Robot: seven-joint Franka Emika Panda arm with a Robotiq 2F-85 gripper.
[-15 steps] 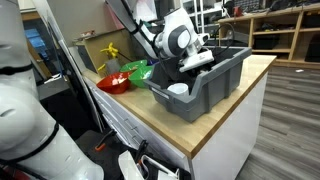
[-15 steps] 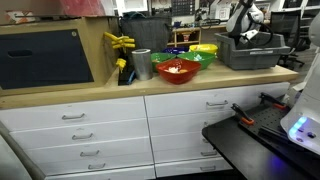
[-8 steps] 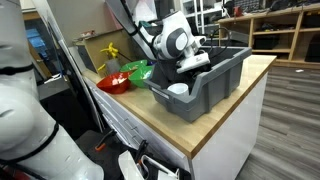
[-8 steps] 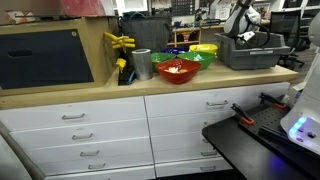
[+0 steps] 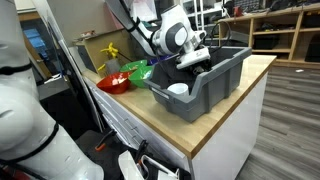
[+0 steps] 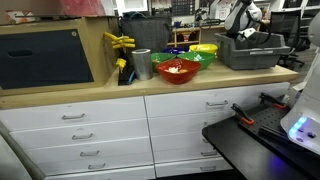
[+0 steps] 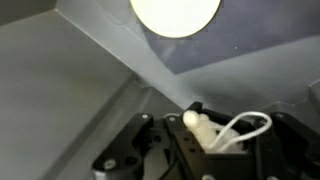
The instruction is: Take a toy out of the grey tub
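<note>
The grey tub (image 5: pixel 215 85) stands on the wooden counter, also seen in an exterior view as the grey tub (image 6: pixel 257 52). My gripper (image 5: pixel 196 62) reaches down inside it. In the wrist view the gripper (image 7: pixel 205 135) is shut on a small white toy (image 7: pixel 195 122) with a thin white cord loop (image 7: pixel 252 120), pinched between the black fingers (image 7: pixel 140 140) just above the tub's grey floor. A round white object (image 7: pixel 175 14) lies further along the tub floor, and shows at the tub's near end as a white object (image 5: pixel 178 90).
Beside the tub on the counter sit a red bowl (image 5: pixel 113 83) and a green bowl (image 5: pixel 137 71), with a yellow toy (image 5: pixel 110 49) behind. A metal cup (image 6: pixel 141 64) stands near the bowls. The counter edge (image 5: pixel 160 125) drops off to drawers below.
The jaws have closed on the white toy inside the tub. The arm has hardly moved, perhaps rising slightly.
</note>
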